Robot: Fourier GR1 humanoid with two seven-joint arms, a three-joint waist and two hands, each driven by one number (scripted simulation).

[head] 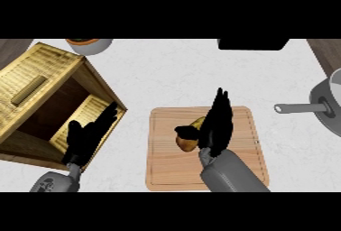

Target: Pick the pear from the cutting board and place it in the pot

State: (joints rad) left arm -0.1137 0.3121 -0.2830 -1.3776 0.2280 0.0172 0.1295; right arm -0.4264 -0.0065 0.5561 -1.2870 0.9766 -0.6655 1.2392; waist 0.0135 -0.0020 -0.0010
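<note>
Right hand (216, 124) at frame centre, fingers straight, thumb over yellow-brown pear (189, 136) on light wooden cutting board (166, 171). Left hand (90, 133) lower left, fingers relaxed, spread.

Bystanders round the wooden box

The wooden box (47, 99) lies open on the white counter (173, 76) at far left, its mouth facing right, a slatted panel inside; a pale bowl (90, 45) with an orange rim and dark contents sits just past its top corner, cut by the frame; a black block (253, 43) sits well to the right of the box, at the far edge; brown strips show at both upper corners.
</note>
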